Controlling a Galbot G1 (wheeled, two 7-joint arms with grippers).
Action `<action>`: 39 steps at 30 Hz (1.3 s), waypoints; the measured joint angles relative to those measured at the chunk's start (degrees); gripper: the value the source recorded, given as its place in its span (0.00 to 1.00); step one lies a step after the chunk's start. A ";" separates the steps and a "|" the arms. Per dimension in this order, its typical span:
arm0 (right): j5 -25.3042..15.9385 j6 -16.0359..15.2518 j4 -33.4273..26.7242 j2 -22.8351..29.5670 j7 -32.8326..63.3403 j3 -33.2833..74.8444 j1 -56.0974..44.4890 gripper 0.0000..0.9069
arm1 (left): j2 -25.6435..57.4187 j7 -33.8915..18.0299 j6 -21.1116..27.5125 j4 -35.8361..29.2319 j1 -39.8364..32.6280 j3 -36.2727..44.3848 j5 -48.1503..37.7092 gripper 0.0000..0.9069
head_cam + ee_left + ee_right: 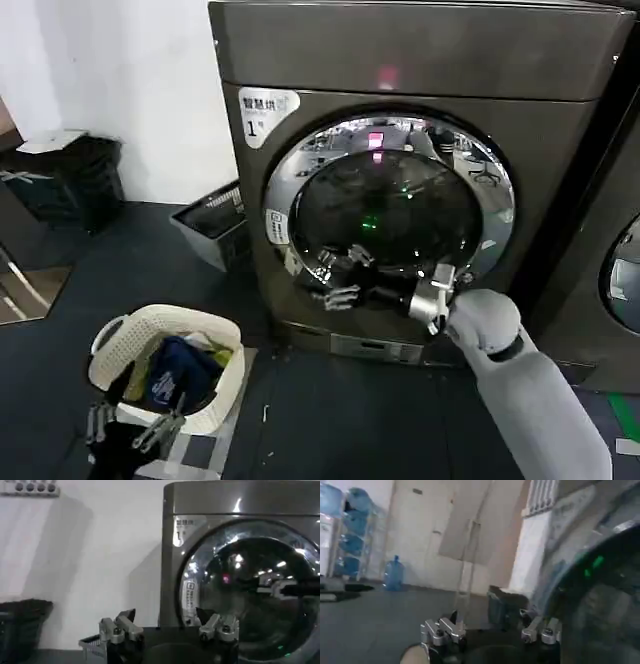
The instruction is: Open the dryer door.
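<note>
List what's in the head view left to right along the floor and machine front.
Black bin → white laundry basket, left gripper low beside it → grey crate → dryer with its dryer door, right gripper at the door's lower part → neighbouring machine.

Your right gripper (335,278) reaches across the chrome-rimmed, dark-glass dryer door (390,205), fingers spread. The door sits shut on the grey-bronze dryer (420,60).
</note>
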 joint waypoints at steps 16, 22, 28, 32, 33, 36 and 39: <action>-1.06 2.97 -10.96 4.28 0.75 -4.88 6.55 1.00 | 0.00 0.38 -0.10 -0.15 0.38 0.13 0.93 1.00; -1.91 3.80 -14.83 6.21 1.15 -5.69 8.47 1.00 | 0.00 0.19 -0.23 0.34 0.21 0.12 1.08 1.00; -1.99 3.91 -18.93 8.64 2.18 -6.48 10.48 1.00 | 0.00 0.19 0.00 0.66 0.15 0.13 0.89 1.00; -3.13 4.60 -21.43 10.42 2.37 -7.18 11.75 1.00 | 0.00 -0.39 -0.35 0.94 -0.13 0.08 0.17 1.00; -3.22 4.72 -22.23 10.88 2.34 -7.40 12.21 1.00 | 0.00 -0.41 -0.36 1.11 -0.19 0.08 0.22 1.00; -3.44 4.86 -24.11 11.91 2.19 -7.80 13.23 1.00 | 0.00 -0.33 -0.41 1.32 -0.26 0.07 0.32 1.00; -3.43 4.73 -25.04 12.56 2.04 -8.17 13.91 1.00 | 0.00 -0.13 -0.38 1.38 -0.28 0.13 0.34 1.00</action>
